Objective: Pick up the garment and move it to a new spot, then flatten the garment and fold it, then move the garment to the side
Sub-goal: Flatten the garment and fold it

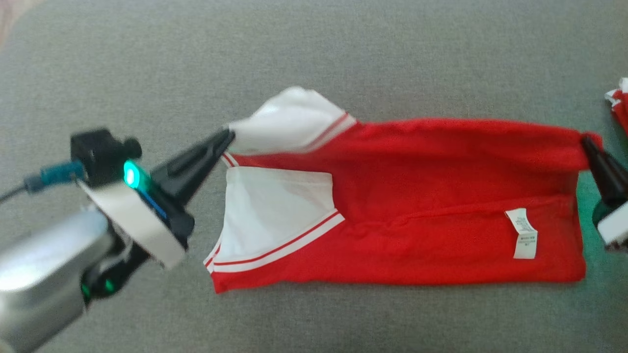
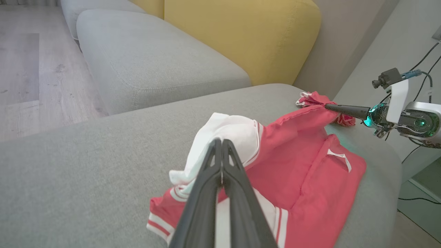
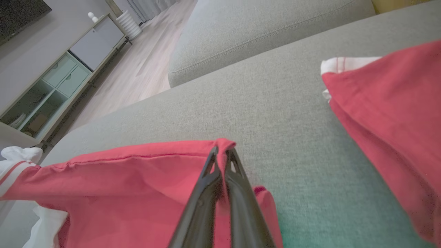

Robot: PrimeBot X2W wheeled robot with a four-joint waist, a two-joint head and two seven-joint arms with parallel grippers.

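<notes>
A red garment (image 1: 417, 196) with white sleeves and a white label (image 1: 525, 233) lies stretched left to right on the grey sofa cushion (image 1: 343, 49). My left gripper (image 1: 228, 137) is shut on the white sleeve (image 1: 289, 120) at its far left corner, which is lifted off the cushion. The left wrist view shows that gripper (image 2: 220, 142) pinching the white cloth (image 2: 227, 132). My right gripper (image 1: 586, 143) is shut on the red hem corner at the far right. In the right wrist view, its tips (image 3: 222, 150) hold the red edge (image 3: 137, 155).
A second red and white garment (image 1: 619, 103) lies bunched beyond the right gripper, and is large in the right wrist view (image 3: 389, 103). Yellow back cushion (image 2: 241, 34) and another grey cushion (image 2: 155, 62) stand behind. The seat's rounded edge (image 2: 386, 193) drops to the floor. A cabinet (image 3: 58, 75) stands far off.
</notes>
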